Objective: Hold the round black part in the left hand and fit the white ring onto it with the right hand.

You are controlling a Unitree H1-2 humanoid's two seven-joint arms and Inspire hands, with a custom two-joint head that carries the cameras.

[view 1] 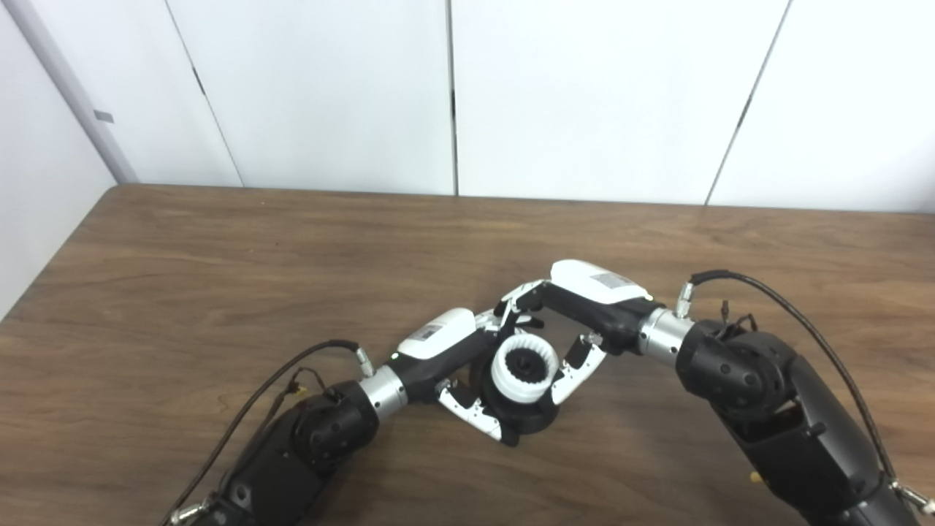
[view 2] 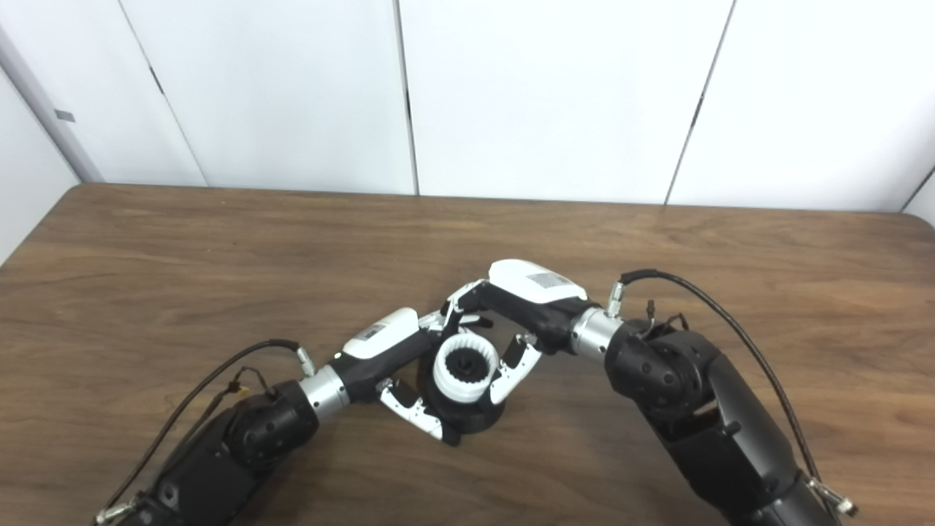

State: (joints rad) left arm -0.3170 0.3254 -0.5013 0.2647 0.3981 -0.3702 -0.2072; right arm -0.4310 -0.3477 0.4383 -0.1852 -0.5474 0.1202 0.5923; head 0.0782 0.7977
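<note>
1. The round black part sits near the front middle of the brown wooden surface; whether its base touches the wood or is lifted just clear cannot be told.
2. The left hand grips the round black part, its fingers curling under and around the near left side of the part.
3. The white ring lies on top of the round black part, its toothed inner edge facing up and a dark hub showing through its centre.
4. How fully the ring is seated on the part cannot be told from these views.
5. The right hand reaches in from the right and closes on the white ring: its thumb lies against the ring's right side and its other fingers bend over the far side.
6. The two hands meet over the ring, their fingers close together at its far edge.
7. Black cables loop from both wrists.
8. Behind the surface stands a white panelled wall.
</note>
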